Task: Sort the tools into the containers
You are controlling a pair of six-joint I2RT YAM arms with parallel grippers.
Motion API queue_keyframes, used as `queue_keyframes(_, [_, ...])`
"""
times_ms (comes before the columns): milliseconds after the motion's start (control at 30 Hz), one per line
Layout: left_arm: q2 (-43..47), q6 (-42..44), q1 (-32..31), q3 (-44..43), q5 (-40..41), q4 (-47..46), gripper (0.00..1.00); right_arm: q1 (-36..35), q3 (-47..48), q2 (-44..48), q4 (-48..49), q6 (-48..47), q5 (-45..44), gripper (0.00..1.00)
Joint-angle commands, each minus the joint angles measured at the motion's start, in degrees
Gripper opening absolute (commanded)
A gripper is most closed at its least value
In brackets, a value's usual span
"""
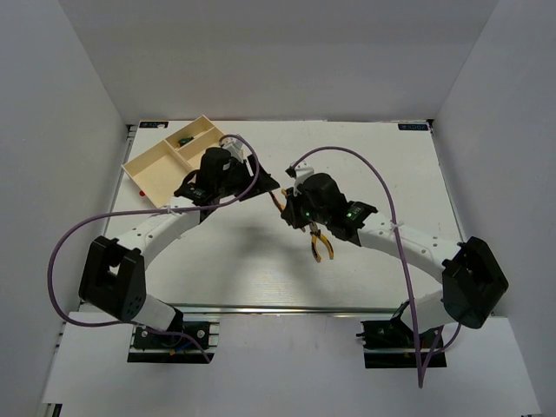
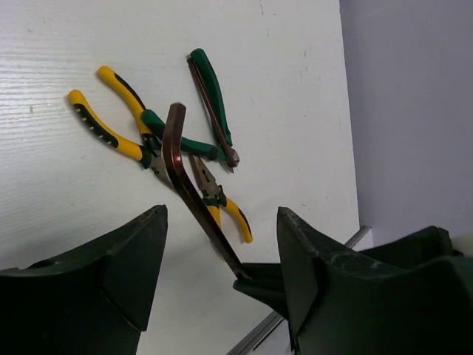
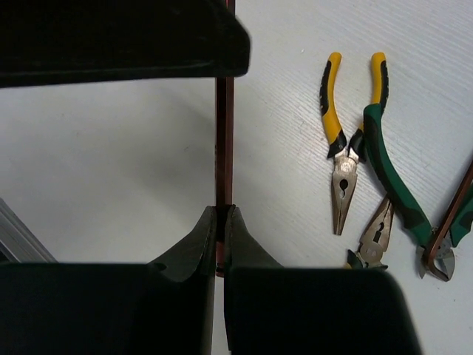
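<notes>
Tray: a cream tray (image 1: 153, 170) sits at the table's (image 1: 391, 174) far left corner, divided into one long section and two smaller ones.
Contents: a small green piece (image 1: 184, 140) lies in one of the smaller compartments; the long section shows only bare floor.
Rod: a copper-brown rod (image 2: 183, 166) is held in the air between the two arms, above the tools on the white table.
Right gripper (image 3: 220, 211): pinched tight on one end of the rod.
Left gripper (image 2: 222, 229): jaws stand apart on either side of the rod, with a gap visible on both sides.
Rod's axis: it runs out from the right fingertips, at a steep angle to them; in the left wrist view it rises slantwise and bends near its free end.
On the table: yellow-handled pliers (image 2: 118, 126), green-handled cutters (image 2: 211, 103) and smaller yellow-handled pliers (image 2: 222, 203) lie crossed in a loose pile, noses together and handles fanning outward.
Hidden: the left arm covers the tray's right corner; from above, the wrists hide the rod and most of the pile.
Cut off: a dark finger of the left gripper hides the rod's far end in the right wrist view.
Unclear: a red speck (image 1: 142, 191) beside the tray's near edge is too small to identify.
</notes>
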State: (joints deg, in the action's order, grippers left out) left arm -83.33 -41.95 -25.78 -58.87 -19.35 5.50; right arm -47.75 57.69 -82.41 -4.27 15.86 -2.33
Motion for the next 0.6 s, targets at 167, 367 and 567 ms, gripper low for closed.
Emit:
queue_keyframes(167, [-3.32,-0.23,-2.60,-3.00,3.62,-1.01,0.53,-0.94,-1.79,4.01,5.33,-0.04,0.92,0.00])
queue_keyframes(367, [-4.47,-0.94,-3.14,-2.83,2.74,-2.86,0.00,-0.86,-3.55,5.07,6.03,0.23,0.83,0.00])
queue_keyframes(567, [-3.86,0.55,-3.14,-3.79,4.67,-1.02,0.00,-0.86,-4.86,6.56,6.29,0.75,-0.04,0.17])
